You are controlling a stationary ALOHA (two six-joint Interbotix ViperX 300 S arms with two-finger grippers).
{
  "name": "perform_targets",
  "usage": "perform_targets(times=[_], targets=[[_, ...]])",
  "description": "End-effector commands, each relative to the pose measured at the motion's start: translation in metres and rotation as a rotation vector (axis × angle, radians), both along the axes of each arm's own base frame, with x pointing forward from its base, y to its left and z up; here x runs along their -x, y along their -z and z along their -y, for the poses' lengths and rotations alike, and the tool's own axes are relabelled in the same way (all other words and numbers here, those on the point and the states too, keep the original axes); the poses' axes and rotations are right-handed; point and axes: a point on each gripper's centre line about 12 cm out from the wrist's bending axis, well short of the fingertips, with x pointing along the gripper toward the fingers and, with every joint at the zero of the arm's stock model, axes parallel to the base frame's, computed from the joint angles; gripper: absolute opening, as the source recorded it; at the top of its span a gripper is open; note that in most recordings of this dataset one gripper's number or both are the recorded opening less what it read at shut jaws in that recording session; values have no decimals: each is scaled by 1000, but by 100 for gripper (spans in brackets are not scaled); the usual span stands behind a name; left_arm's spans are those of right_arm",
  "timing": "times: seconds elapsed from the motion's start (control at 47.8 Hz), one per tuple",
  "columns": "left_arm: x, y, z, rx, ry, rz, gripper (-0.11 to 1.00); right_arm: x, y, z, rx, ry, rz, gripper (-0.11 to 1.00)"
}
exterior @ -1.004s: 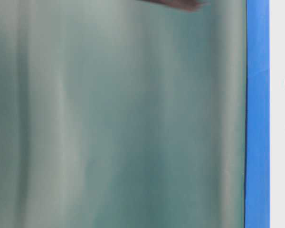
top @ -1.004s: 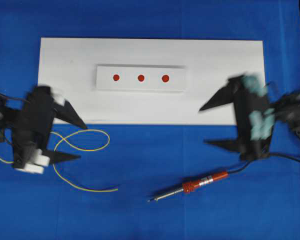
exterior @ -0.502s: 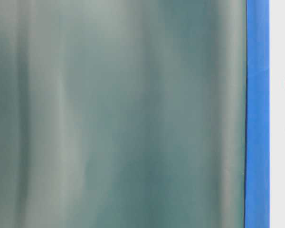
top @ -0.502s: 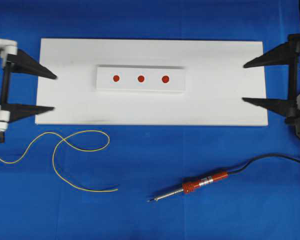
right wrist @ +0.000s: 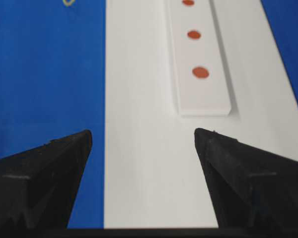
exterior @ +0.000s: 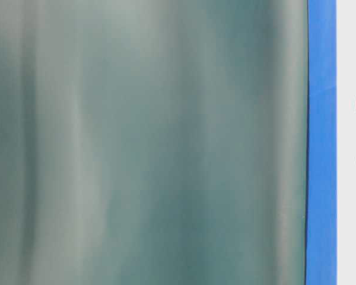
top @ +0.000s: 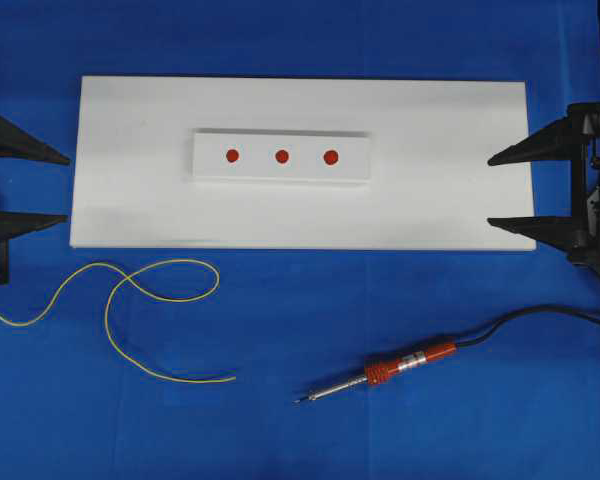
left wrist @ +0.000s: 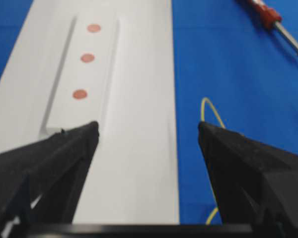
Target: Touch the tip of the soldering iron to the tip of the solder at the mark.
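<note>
Nothing is grasped yet: left gripper and right gripper wait spread and empty at the frame edges, yellow solder lower left, soldering iron lower centre-right; next, each likely needs picking up

Quick count from the overhead view: two grippers, the left gripper at the left edge and the right gripper at the right edge. One white board across the upper middle, one raised white strip on it, three red dots in a row. Lower left, one solder wire. Lower right, one soldering iron with one black cord.
</note>
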Motion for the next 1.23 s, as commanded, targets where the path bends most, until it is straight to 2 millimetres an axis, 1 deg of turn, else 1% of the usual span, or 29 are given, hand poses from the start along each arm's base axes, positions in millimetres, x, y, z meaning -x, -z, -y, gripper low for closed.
perform_targets(times=[0.0,0.146,1.213], targets=[[0,0,0,-5,-1,8,75,-4,-1,0,-5,-3,3,73],[0,0,0,-3,-1,6,75,-5,-2,-1,-5,-9,13,72],[0,1,0,-5,-1,-2,75,-4,-3,-1,0,-11,19,72]])
